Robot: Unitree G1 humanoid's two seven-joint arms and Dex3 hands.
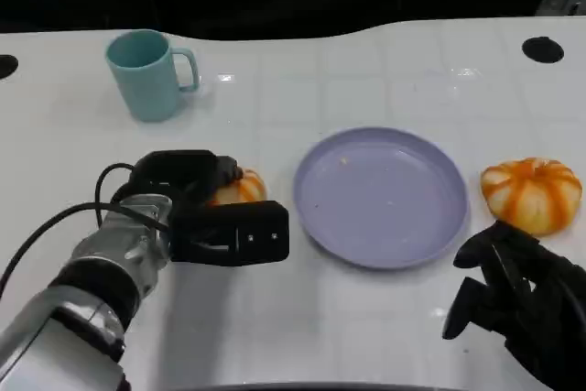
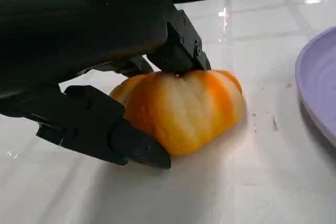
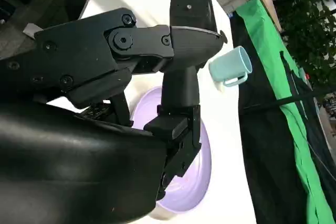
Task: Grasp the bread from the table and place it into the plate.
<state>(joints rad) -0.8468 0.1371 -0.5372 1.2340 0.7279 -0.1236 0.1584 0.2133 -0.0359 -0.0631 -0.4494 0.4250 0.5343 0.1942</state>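
We see the bread (image 1: 242, 188), an orange-and-cream striped, pumpkin-shaped bun, resting on the white tabletop (image 1: 302, 336) just beside the purple plate (image 1: 383, 197), on the side toward the cup. Our left hand (image 1: 203, 211) is closing around the bread: in the left wrist view the bread (image 2: 181, 108) sits between black fingers (image 2: 100, 127) at its near side and others at its top and far side, so the hand is about to grip it while it is still down on the tabletop (image 2: 252, 182), with the plate's rim (image 2: 317, 85) close by. The plate lies flat, with only a few crumbs or specks on it. On the opposite side of the plate from this bread sits a second bun (image 1: 532, 193) of the same striped kind, just clear of the rim. Our right hand (image 1: 513, 295) hangs close to that second bun, nearer to us than the plate, its fingers loosely spread and holding nothing; the right wrist view shows those fingers (image 3: 184, 51) apart above the plate (image 3: 197, 182). Beyond the plate, well apart from it on the bread's side, a light blue cup (image 1: 147, 73) stands upright with its handle turned toward the plate.
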